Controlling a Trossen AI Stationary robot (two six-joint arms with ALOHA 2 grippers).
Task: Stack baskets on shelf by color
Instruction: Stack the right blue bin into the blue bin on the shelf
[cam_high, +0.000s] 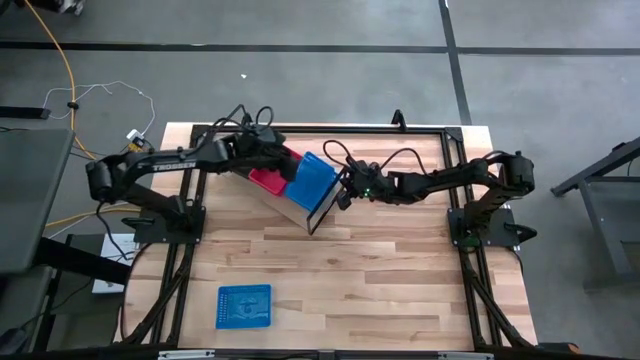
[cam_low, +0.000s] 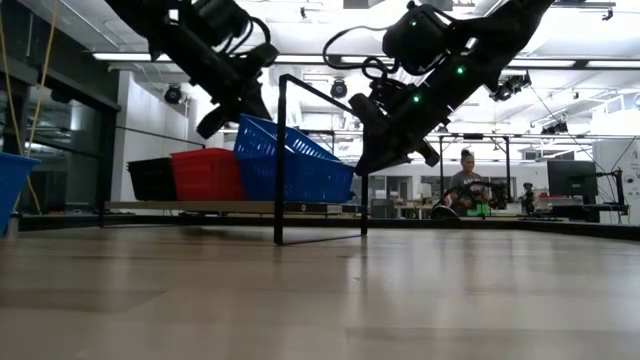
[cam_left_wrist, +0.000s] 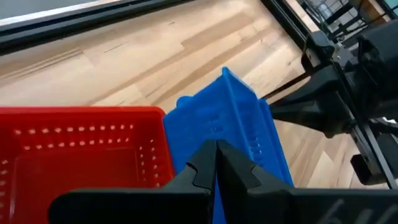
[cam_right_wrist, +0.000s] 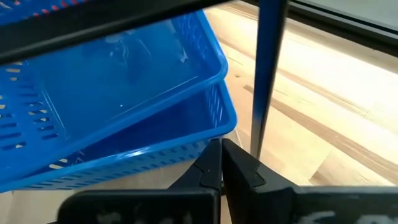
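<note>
High view showed the shelf (cam_high: 300, 213) lying at an angle near the back middle of the table (cam_high: 380, 280), its black metal frame (cam_high: 322, 212) at the end nearer the front. On it sat a red basket (cam_high: 268, 181) and, just beside it toward the frame, a stack of blue baskets (cam_high: 312, 180). The low view also caught a black basket (cam_low: 152, 178) on the far side of the red one, so the row ran black, red, blue. The upper blue basket (cam_low: 285, 140) sat tilted in the one beneath it, not nested flat.

The left gripper (cam_high: 283, 155) hovered over the seam between the red and blue baskets, its jaws pressed together and holding nothing. The right gripper (cam_high: 345, 190) hung close to the blue stack at the frame end, its jaws likewise closed and empty; its wrist view looked past one frame post onto the tilted blue pair.

One more blue basket (cam_high: 244, 306) lay alone, well apart, near the table's front left.
</note>
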